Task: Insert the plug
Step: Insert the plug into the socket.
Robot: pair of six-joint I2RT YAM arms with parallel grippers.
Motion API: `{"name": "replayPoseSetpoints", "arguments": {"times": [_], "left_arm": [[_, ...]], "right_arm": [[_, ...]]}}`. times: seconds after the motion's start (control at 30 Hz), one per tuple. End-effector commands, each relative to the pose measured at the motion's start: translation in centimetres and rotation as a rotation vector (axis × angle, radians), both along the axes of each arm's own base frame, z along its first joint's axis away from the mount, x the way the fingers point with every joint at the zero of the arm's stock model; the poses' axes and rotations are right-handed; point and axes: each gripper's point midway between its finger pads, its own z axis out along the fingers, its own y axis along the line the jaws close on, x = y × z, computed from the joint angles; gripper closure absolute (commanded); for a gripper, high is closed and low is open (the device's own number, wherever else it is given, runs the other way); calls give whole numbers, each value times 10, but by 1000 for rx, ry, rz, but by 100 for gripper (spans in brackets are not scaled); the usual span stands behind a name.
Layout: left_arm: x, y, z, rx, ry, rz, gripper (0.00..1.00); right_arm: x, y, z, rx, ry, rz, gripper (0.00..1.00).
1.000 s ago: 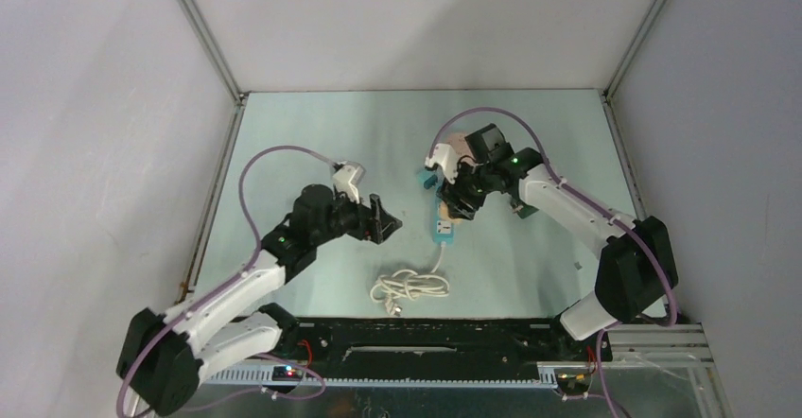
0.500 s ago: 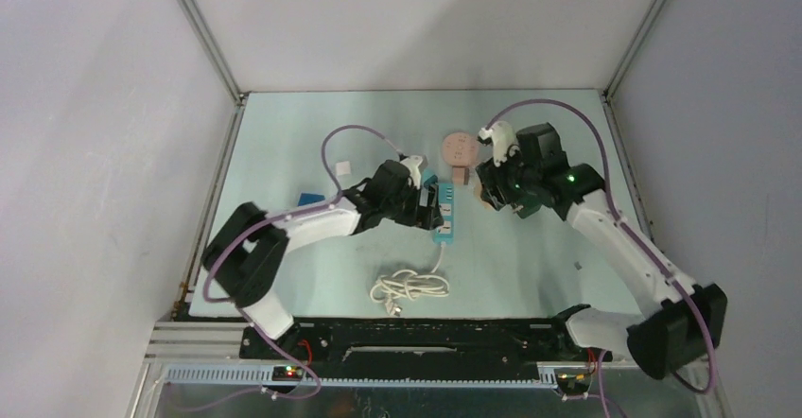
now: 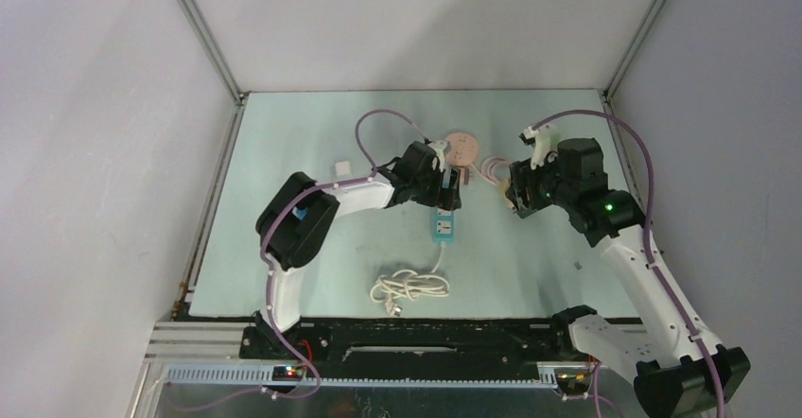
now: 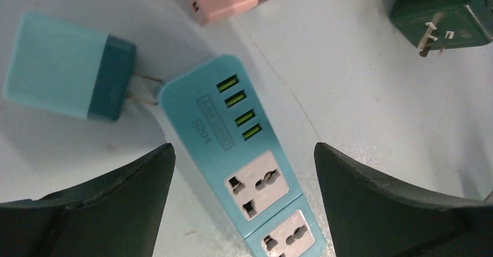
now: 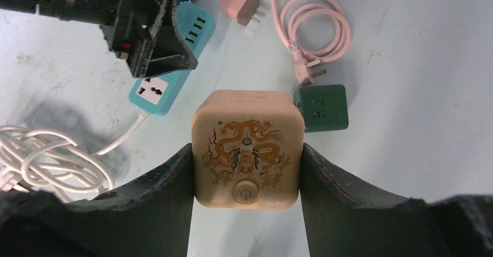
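The right claw (image 5: pixel 245 172) is gripping a beige cube plug (image 5: pixel 247 135) squarely between its fingers, holding it over the table (image 5: pixel 407 152) and well off to the right of the blue power strip (image 4: pixel 203 117). The left claw (image 4: pixel 243 152) is hanging wide open over the strip, straddling it and holding nothing. To do this step well, the left claw should be closing on the strip's sides to steady it while the right is carrying the cube over a free socket, pins square to the slots (they are facing away from the camera, so their direction is hard to tell), then pressing straight down. No box or tray is showing here; the sockets of the strip and of the round pink power strip behind it are the only receivers, and those in view are sitting empty. A teal charger (image 4: pixel 64 65) is lying with its pins touching the strip's end, plugged into nothing.
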Motion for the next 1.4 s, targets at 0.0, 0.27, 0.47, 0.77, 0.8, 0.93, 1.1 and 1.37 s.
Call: {"name": "replayPoseSetpoints", "arguments": {"times": [0.0, 0.27, 0.47, 0.77, 0.8, 0.93, 1.1, 1.37], "left_arm": [[12, -25, 18, -75, -47, -79, 8], [-22, -71, 43, -180, -74, -216, 10], [-39, -94, 50, -241, -75, -272, 10], [-16, -32, 98, -235, -202, -126, 8], [-14, -20, 107, -245, -218, -106, 8], [-17, 33, 123, -234, -247, -42, 8], [-39, 100, 140, -188, -280, 39, 5], [-81, 174, 180, -165, -362, 140, 0]], "right_arm": [[-1, 10, 8, 54, -18, 42, 100], [-4, 23, 5, 89, 4, 110, 100], [-8, 26, 4, 91, -6, 147, 100], [-15, 38, -1, 98, 9, 263, 100], [-15, 40, -2, 99, 9, 279, 100], [-8, 47, -11, 98, 23, 322, 100], [8, 55, -30, 68, 57, 341, 100], [23, 64, -70, -70, 184, 399, 100]]}}
